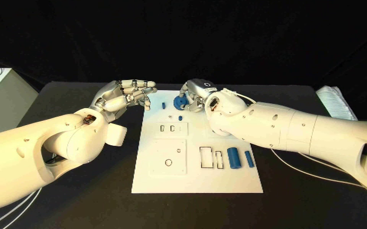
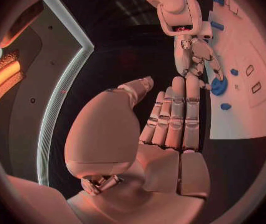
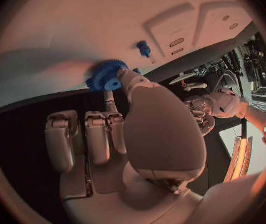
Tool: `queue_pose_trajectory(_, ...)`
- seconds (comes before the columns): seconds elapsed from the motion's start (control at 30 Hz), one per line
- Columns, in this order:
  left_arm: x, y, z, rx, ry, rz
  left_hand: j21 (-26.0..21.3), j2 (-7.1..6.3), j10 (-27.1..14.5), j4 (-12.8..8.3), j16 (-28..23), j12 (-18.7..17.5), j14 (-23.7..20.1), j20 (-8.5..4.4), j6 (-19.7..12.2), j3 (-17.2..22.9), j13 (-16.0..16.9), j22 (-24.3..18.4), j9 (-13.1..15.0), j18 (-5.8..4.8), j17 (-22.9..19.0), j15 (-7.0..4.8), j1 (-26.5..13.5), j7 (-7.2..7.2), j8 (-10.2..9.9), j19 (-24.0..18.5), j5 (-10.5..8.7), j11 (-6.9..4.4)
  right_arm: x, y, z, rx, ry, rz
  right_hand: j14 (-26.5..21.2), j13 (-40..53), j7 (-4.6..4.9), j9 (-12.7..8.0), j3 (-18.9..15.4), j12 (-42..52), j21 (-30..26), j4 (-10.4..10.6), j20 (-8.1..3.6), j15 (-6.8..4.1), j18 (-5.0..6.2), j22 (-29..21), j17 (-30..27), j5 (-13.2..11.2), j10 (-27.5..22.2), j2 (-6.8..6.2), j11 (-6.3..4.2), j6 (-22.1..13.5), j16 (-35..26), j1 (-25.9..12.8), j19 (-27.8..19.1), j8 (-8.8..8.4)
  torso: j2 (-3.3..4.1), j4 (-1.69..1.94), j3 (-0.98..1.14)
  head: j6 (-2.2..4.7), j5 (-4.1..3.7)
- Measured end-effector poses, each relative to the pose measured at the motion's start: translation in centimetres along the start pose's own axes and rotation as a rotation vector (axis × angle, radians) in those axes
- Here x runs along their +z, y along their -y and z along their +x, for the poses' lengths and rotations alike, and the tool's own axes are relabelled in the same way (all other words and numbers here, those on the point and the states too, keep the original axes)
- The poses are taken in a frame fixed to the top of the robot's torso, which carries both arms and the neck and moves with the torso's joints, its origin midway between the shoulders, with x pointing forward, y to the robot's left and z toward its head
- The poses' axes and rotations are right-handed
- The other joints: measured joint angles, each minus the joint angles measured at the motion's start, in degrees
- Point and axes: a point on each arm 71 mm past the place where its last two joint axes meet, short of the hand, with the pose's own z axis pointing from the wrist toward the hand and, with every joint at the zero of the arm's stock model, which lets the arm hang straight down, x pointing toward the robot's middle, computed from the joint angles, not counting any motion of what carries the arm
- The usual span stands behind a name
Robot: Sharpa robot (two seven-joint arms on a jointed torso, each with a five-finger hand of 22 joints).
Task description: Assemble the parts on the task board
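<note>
At board's far edge, right robot hand (image 1: 200,97) pinches blue gear (image 1: 181,103); misalignment could jam it. Left robot hand (image 1: 126,97) released.

White arms (image 1: 298,128), silver segmented robot hand (image 1: 122,97)

A black backdrop (image 1: 183,22) hung behind the black table (image 1: 84,197); a white cabinet (image 1: 11,102) stood beside it.

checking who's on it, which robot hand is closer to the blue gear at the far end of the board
Right. The right robot hand touches the blue gear at the task board's far end. The left robot hand is off the board's left edge, clear of it.
</note>
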Motion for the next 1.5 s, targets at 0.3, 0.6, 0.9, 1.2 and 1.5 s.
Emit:
queue_pose_trajectory(0.3, 0.0, 0.0, 0.0, 0.000, 0.001, -0.001, 0.0, 0.00, 0.0, 0.0, 0.0, 0.0, 0.0, 0.00, 0.0, 0.0, 0.0, 0.0, 0.0, 0.00, 0.0, 0.00, 0.0, 0.00, 0.0, 0.0, 0.00, 0.00, 0.0, 0.6, 0.3, 0.000, -0.030, 0.020, 0.2, 0.0, 0.37, -0.6, -5.5, 0.0, 0.0, 2.5, 0.44, 0.22, 0.00, 0.0, 0.0, -1.2, 0.0, 0.86, 0.00, -2.0, 0.0, -7.2, 0.0, -1.61, -0.01, -0.01, 0.00, -0.10, 0.02)
queue_pose_trajectory(0.6, 0.0, 0.0, -0.1, 0.001, 0.001, -0.001, 0.0, 0.00, 0.0, 0.0, 0.0, 0.0, 0.0, 0.00, 0.0, 0.0, 0.0, 0.0, 0.0, 0.00, 0.0, 0.00, 0.0, 0.00, 0.0, 0.0, 0.00, 0.00, 0.0, 1.1, 0.4, 0.009, -0.061, 0.038, 0.2, 0.0, 0.29, -0.6, -7.9, 0.0, 0.0, 2.7, 0.44, 0.24, 0.00, 0.0, 0.0, -1.2, -0.2, 2.63, 0.21, -2.1, 0.0, -9.9, 0.0, -1.85, -0.01, -0.03, 0.04, -0.13, 0.05)
queue_pose_trajectory(0.9, 0.0, 0.0, -0.1, 0.001, 0.002, -0.002, 0.0, 0.00, 0.0, 0.0, 0.0, 0.0, 0.0, 0.00, 0.0, 0.0, 0.0, 0.0, 0.0, 0.00, 0.0, 0.00, 0.0, 0.00, 0.0, 0.0, 0.00, 0.00, -0.1, 1.3, 0.4, 0.019, -0.072, 0.039, 0.0, 0.0, 0.41, -0.7, -8.8, 0.0, 0.0, 2.7, 0.44, 0.44, 0.00, 0.0, 0.0, -0.3, 0.0, 5.37, 0.41, -2.4, 0.0, -14.1, 0.0, -2.10, 0.01, -0.01, 0.08, -0.22, 0.01)
queue_pose_trajectory(1.2, 0.0, 0.0, -0.2, 0.002, 0.005, -0.002, 0.0, 0.00, 0.0, 0.0, 0.0, 0.0, 0.0, 0.00, 0.0, 0.0, 0.0, 0.0, 0.0, 0.00, 0.0, 0.00, 0.0, 0.00, 0.0, 0.0, 0.00, 0.00, -1.5, 2.9, 0.1, 0.031, -0.076, 0.051, 0.0, 0.0, 0.32, -0.4, -8.1, 0.0, 0.0, 2.5, 0.44, 0.44, 0.00, 0.0, 0.0, 1.6, 0.0, 6.69, 0.41, -2.5, 0.0, -15.4, 0.0, -2.06, 0.01, -0.09, 0.08, -0.16, 0.14)
queue_pose_trajectory(1.5, -0.1, -0.1, -0.6, 0.006, 0.015, -0.003, 0.2, 0.00, 0.0, 0.2, 0.4, 0.2, 0.0, 0.00, 0.0, 0.2, 0.0, 0.0, 0.0, 0.00, 0.0, 0.00, 0.0, 0.00, 0.0, 0.0, 0.00, 0.00, -3.6, 5.0, -2.5, 0.085, 0.010, 0.057, 0.0, 0.0, 0.46, -0.6, -7.0, 0.0, 0.0, 1.8, 0.44, 0.43, 0.00, 0.0, 0.0, 1.8, 0.0, 5.98, 0.41, -2.6, 0.0, -14.7, 0.0, -2.56, -0.07, -0.45, 0.18, 0.32, 0.18)
